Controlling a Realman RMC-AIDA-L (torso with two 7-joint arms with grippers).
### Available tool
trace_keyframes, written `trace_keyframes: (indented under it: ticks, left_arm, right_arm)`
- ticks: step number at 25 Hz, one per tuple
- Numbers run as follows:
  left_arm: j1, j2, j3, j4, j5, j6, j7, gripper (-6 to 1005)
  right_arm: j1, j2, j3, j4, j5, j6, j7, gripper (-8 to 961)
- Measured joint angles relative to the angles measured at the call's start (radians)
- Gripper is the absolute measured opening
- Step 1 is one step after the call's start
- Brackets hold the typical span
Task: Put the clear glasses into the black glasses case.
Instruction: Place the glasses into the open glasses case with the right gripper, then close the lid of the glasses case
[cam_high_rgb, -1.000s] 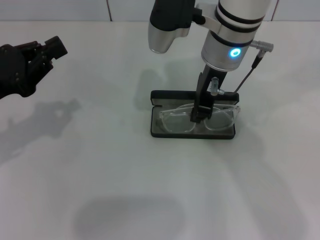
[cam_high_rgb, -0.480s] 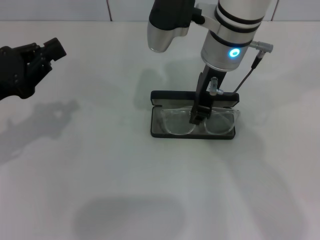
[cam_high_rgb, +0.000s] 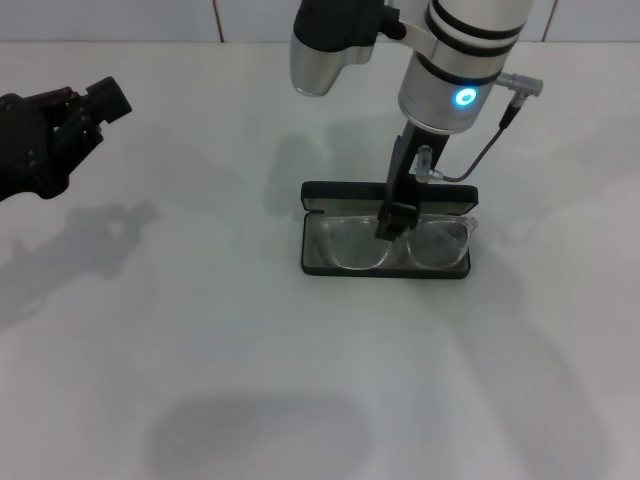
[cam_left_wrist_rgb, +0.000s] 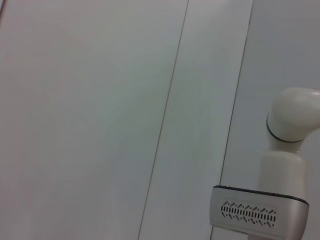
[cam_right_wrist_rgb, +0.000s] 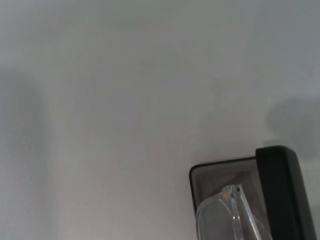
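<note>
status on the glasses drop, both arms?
Right gripper at the glasses' bridge. Glasses lying in the open case. Left gripper parked far left. Nothing in the way.

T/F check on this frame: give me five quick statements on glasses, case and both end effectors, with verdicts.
1. The clear glasses lie in the open black glasses case. True.
2. The case is closed. False: its lid stands open behind the tray.
3. The right end effector is over the middle of the glasses. True.
4. The left end effector holds the case. False: it sits apart at the table's left, holding nothing.
5. The glasses lie on the bare table. False: they are inside the case.
</note>
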Motion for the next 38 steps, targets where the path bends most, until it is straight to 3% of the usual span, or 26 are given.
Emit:
trace_keyframes:
  ticks: [15,19,28,29,30,32,34,38]
  left_arm:
    - [0.001,0.004,0.000,0.000,-0.006,0.001,0.000,69]
    - [0.002,0.005,0.000,0.000,-0.008,0.003,0.000,69]
    - [-0.005,0.008,0.000,0.011,-0.009,0.010,-0.005,69]
    - [-0.005,0.008,0.000,0.011,-0.009,0.010,-0.005,69]
    - [-0.009,0.011,0.000,0.013,-0.011,0.020,-0.008,69]
    - [-0.011,0.015,0.000,0.014,-0.017,0.028,-0.010,69]
    - [-0.014,0.017,0.000,0.014,-0.021,0.030,-0.010,69]
    - [-0.042,0.015,0.006,0.014,-0.021,0.032,-0.011,69]
  right_arm:
    - [0.035,-0.007,0.030,0.037,0.029,-0.037,-0.025,153]
    - [0.035,-0.009,0.093,0.037,0.034,-0.074,-0.066,152]
    - [0.010,-0.057,0.294,0.032,0.035,-0.224,-0.205,150]
    - [-0.001,-0.069,0.340,0.027,0.035,-0.262,-0.254,150]
    - [-0.031,-0.095,0.428,0.017,0.035,-0.342,-0.341,150]
    - [-0.060,-0.119,0.486,0.003,0.034,-0.398,-0.396,150]
    - [-0.110,-0.160,0.547,-0.039,0.035,-0.466,-0.443,149]
    - [-0.291,-0.255,0.739,-0.175,0.024,-0.585,-0.495,149]
